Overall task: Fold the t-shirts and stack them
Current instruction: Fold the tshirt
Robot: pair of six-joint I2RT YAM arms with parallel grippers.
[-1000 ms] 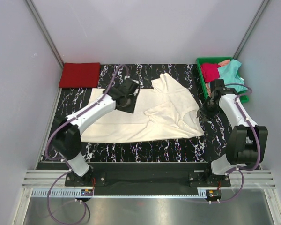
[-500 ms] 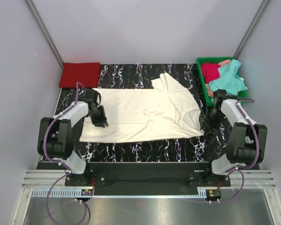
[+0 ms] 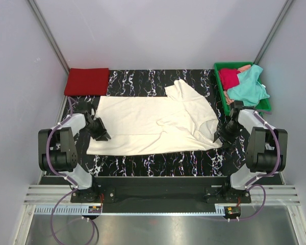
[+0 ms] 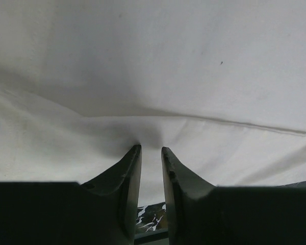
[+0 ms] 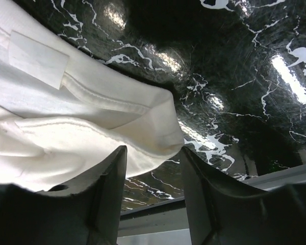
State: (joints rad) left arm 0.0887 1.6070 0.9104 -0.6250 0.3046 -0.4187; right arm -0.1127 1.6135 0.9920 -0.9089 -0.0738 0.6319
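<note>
Cloth like this cream-white t-shirt (image 3: pixel 153 122) is light, limp and thin, so expect it to sag, drag and crease rather than keep any shape you give it. It lies spread on the black marbled bench (image 3: pixel 158 163), mostly flat on your left side and rumpled toward the right, where one part is turned over on itself. Take hold at the hemmed edges and corners, where the doubled cloth gives more to pinch, and lift both sides together so the fold line stays straight.

Your left hand (image 3: pixel 100 133) sits at the shirt's left edge. In its wrist view the fingers (image 4: pixel 127 178) stand only a narrow gap apart, and the cloth puckers right at their tips; it is still closing and has no pinch of the shirt yet. Your right hand (image 3: pixel 220 137) is at the shirt's near right corner, about half open, and that stitched corner (image 5: pixel 160 125) lies loose between its fingers with nothing gripped.

The red t-shirt (image 3: pixel 86 81) rests folded at the far left corner. The teal t-shirt (image 3: pixel 250 84) and crimson t-shirt (image 3: pixel 228 77) are bunched in the green tray (image 3: pixel 216 76) at the far right
</note>
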